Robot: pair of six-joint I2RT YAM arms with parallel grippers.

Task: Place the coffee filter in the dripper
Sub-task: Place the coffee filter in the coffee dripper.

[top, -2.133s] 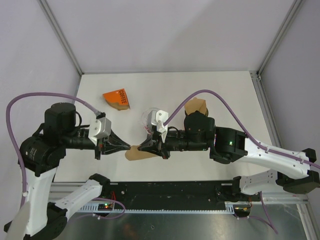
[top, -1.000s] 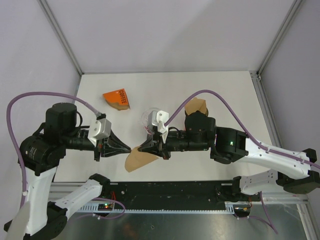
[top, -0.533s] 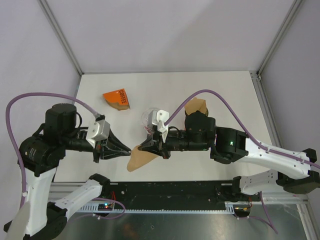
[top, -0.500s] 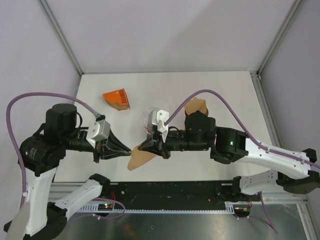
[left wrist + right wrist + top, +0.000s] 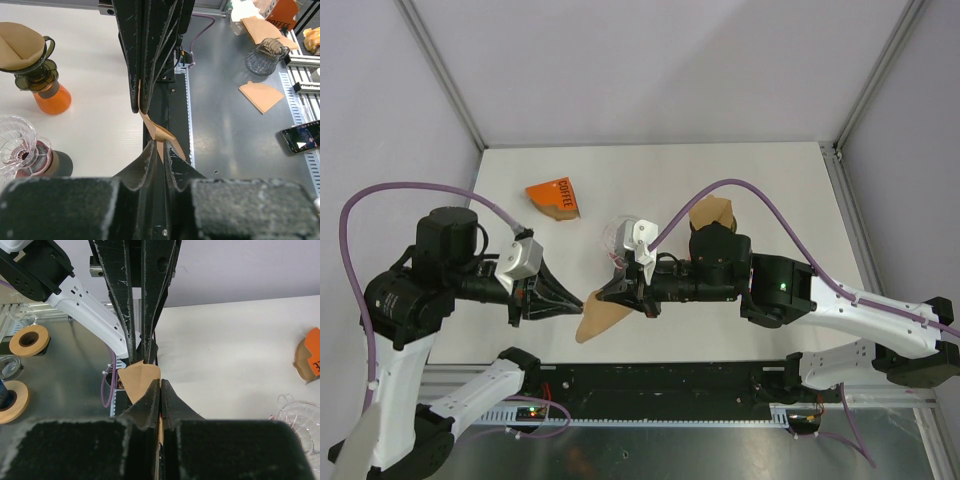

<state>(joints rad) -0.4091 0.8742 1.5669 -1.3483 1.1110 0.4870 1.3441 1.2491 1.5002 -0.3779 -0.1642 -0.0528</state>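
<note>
The brown paper coffee filter (image 5: 599, 319) hangs between the two gripper tips near the table's front edge. My right gripper (image 5: 603, 296) is shut on its edge, and the paper (image 5: 138, 380) sticks out past its fingertips. My left gripper (image 5: 582, 298) meets it tip to tip. Its jaws stand nearly together on one layer of the filter (image 5: 157, 132), while another layer folds out to the right of its fingers. The dripper (image 5: 620, 237), clear glass on a dark red base, stands just behind the right gripper and holds nothing.
A second dripper with a brown filter (image 5: 711, 212) sits on an orange-bottomed server behind the right wrist. An orange filter box (image 5: 554, 198) lies at the back left. The table's near edge (image 5: 650, 360) runs just below the filter.
The filter's free part has swung lower toward the near edge than two seconds ago. My left gripper has shifted slightly toward the near edge, while the right gripper has stayed still.
</note>
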